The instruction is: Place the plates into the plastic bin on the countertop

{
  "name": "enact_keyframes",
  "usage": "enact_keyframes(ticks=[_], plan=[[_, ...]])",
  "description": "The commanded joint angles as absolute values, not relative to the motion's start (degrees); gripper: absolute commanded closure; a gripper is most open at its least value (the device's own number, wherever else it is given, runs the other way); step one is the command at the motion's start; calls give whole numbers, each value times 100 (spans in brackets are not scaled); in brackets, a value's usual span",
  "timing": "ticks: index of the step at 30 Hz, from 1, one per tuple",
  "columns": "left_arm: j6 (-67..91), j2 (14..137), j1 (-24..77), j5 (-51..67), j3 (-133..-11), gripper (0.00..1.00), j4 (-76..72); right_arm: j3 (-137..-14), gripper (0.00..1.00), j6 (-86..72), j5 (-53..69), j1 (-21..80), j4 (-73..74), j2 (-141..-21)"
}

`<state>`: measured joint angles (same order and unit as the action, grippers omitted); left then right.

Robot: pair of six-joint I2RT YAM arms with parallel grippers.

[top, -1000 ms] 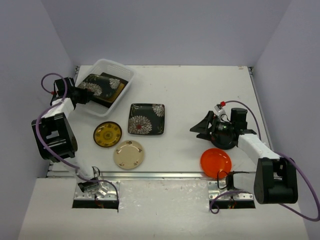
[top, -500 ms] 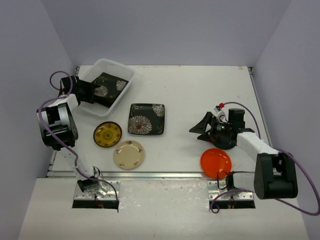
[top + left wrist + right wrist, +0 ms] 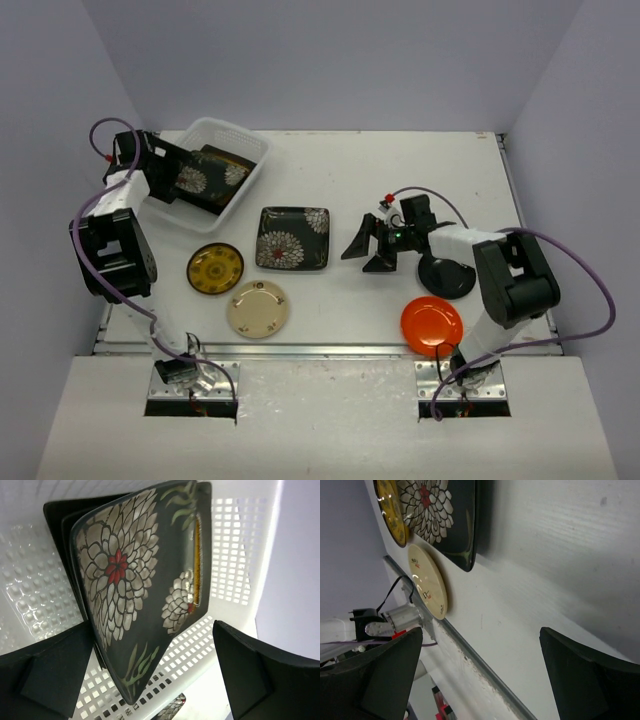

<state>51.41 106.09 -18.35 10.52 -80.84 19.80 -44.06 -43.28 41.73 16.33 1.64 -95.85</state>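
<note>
Top view: left fingers (image 3: 162, 165) standing apart at the bin (image 3: 222, 126); right fingers (image 3: 357, 247) gaping beside the flowered plate (image 3: 292, 238) lying on the counter (image 3: 400, 170).
Left wrist: second plate (image 3: 130, 580) leaning loose inside the bin.
Right wrist: flowered plate looking stiff, glossy, breakable; raised rim likely the best hold.

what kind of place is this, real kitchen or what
Probably a robot test booth, not a kitchen: bare white tabletop boxed in by plain lilac walls, two arms bolted at its edge.
</note>
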Motion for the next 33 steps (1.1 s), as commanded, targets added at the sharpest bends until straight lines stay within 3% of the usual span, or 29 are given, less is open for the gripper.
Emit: enact_keyframes(ticks=[1,12,20,23,26,29,33], plan=[[4657,10820,-1861,1378,-8644,0,2207,-5009,1,-4676,3805,2027,-380,-10242],[4511,11197,-1749,1773,-8684,0,2181,-5826,1,-5168,3318,2377,-596,-11440],[4097,10607,-1749,1213,-8928,0,2892,-6276,1,-5195,2652,2461,-308,-11875],[4096,10381,-1783,1061,-8854,0,3111,-6326,7,-5295,2402,2453,-400,-11958],[4104,10224,-1854,1229,-8598,0,3103,-6405,19,-5403,2425,2461,-560,-12091],[4030,9657,-1888,1329,-8200,0,3023,-6464,45,-5448,2575,2461,-739,-12271],[3810,8169,-1814,1848,-7374,0,2223,-6533,69,-5428,2883,2455,-1029,-12564]])
